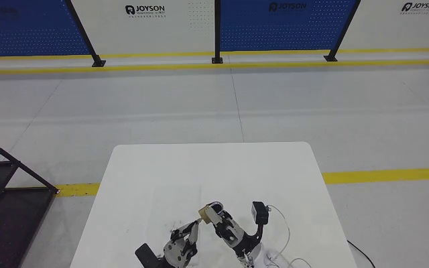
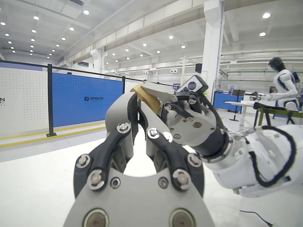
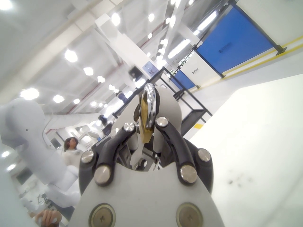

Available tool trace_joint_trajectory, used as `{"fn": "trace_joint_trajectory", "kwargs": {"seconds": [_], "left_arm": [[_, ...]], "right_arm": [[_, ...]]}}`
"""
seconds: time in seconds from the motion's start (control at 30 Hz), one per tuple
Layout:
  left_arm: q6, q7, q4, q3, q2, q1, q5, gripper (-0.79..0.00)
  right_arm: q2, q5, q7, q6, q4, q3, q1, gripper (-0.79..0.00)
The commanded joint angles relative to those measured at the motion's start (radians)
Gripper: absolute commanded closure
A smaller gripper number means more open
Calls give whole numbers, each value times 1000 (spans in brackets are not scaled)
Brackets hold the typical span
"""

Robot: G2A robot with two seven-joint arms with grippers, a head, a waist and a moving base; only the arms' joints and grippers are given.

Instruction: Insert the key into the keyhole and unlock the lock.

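Padlock (image 3: 144, 131), blocky brass body with a smooth chromed shackle, is raised above the matte white table (image 1: 201, 167) near its front edge, pinched in my right gripper (image 3: 148, 106); my left gripper (image 2: 137, 103) sits just beside it, ribbed black pads pressed together.

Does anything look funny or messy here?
Only small things: dark smudges mark the white table, and the brass lock is held tilted in the air by the right end effector. Nothing looks spilled or broken.
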Motion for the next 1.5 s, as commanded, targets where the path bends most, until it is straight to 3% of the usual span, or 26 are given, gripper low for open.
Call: {"fn": "trace_joint_trajectory", "kwargs": {"seconds": [0.0, 0.13, 0.27, 0.4, 0.5, 0.6, 0.8, 0.83, 1.0, 1.3, 1.4, 1.47], "left_arm": [[0, 0, 1, 5, 0, -3, -5, 0], [-23, -8, 0, 14, 1, -8, -42, -31], [-68, -22, -4, 13, 4, -6, -83, -296], [-146, -27, -17, -8, 14, 13, -126, -376], [-232, -37, -27, -34, 25, 36, -169, -363], [-379, -93, -36, -59, 39, 61, -238, -326], [-628, -293, -71, -118, 66, 95, -425, -243], [-650, -339, -75, -125, 70, 99, -456, -262], [-656, -502, -115, -145, 81, 108, -541, -296], [-616, -598, -146, -126, 83, 98, -592, -286], [-613, -606, -150, -126, 84, 97, -591, -237], [-610, -610, -151, -127, 85, 98, -588, -148]], "right_arm": [[1, 1, 4, 0, -2, 0, -1, 0], [2, 4, 6, -7, -3, 1, -1, 0], [4, -9, 5, -24, -3, 4, -2, 0], [7, -29, -2, -44, -3, 11, -4, 0], [9, -42, -9, -60, -5, 17, -7, 0], [11, -52, -15, -69, -5, 21, -10, 0], [13, -66, -17, -70, -6, 22, -12, 0], [13, -68, -17, -70, -6, 22, -12, 0], [13, -72, -14, -64, -5, 19, -10, 0], [14, -78, -2, -49, -3, 9, -5, 0], [14, -78, 1, -47, -3, 7, -3, 0], [15, -78, 2, -45, -3, 6, -2, 0]]}}
